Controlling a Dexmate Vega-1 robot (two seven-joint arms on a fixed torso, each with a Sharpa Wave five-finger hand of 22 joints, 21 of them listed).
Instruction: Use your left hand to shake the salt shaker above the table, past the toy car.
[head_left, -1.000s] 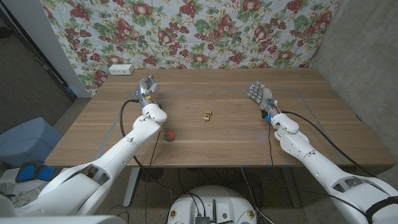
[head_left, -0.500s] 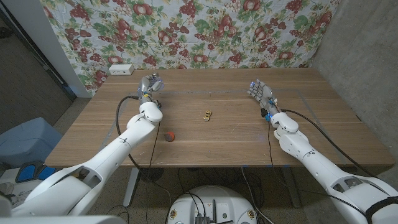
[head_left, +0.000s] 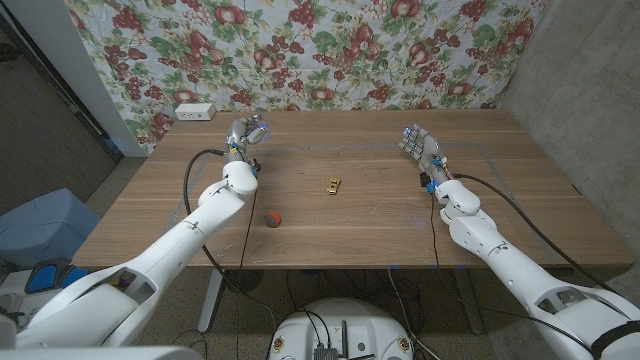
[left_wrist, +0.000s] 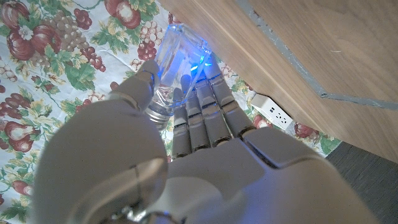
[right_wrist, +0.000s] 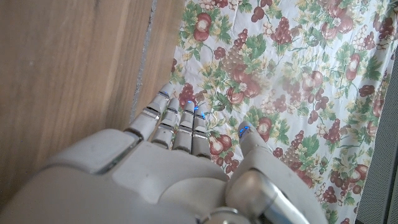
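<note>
While raised over the surface (head_left: 350, 215) beyond the toy car (head_left: 333, 184), the left robot hand (head_left: 243, 134) clasps the salt shaker (left_wrist: 179, 59); clear, rigid, probably light and slick, best wrapped around its body. Right robot hand (head_left: 420, 148) empty, fingers extended.

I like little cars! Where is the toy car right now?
In the head view the toy car sits near the middle of the table, between the two arms, with a small red ball nearer the robot on its left.

one salt shaker (left_wrist: 180, 59), one toy car (head_left: 333, 185), one red ball (head_left: 271, 217)
</note>
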